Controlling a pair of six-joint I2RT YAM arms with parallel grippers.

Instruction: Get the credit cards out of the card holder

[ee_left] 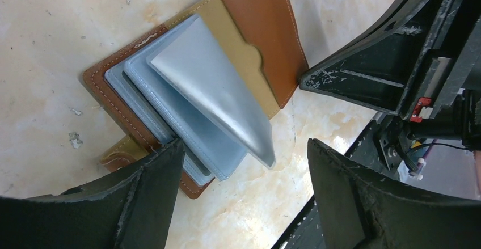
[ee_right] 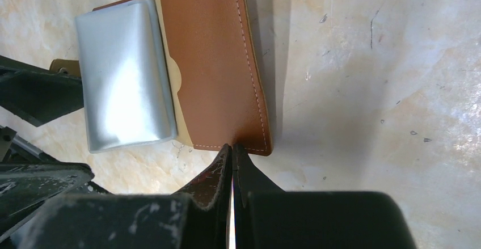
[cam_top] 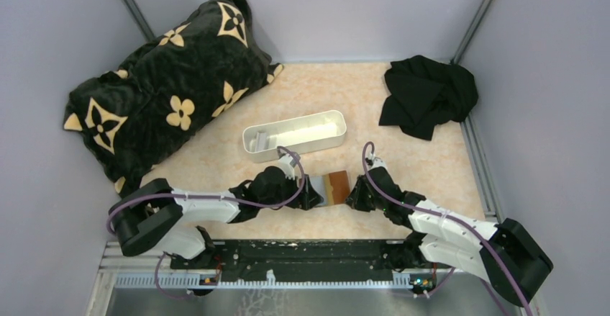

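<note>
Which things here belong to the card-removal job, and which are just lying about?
Job:
- card holder, lying open
- silver-grey leaf inside it; card or sleeve, cannot tell
- left gripper, open over it
- right gripper, shut, tips at its brown edge

Lying about:
- white tray
- cushion
- black cloth

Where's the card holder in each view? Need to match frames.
Top external: card holder at centre, between the left gripper and right gripper, just in front of the white tray.
Left wrist: card holder in the upper middle, lying open.
Right wrist: card holder upper left of centre.
Shared landmark: the shut right gripper, its tips at the brown flap's edge.
</note>
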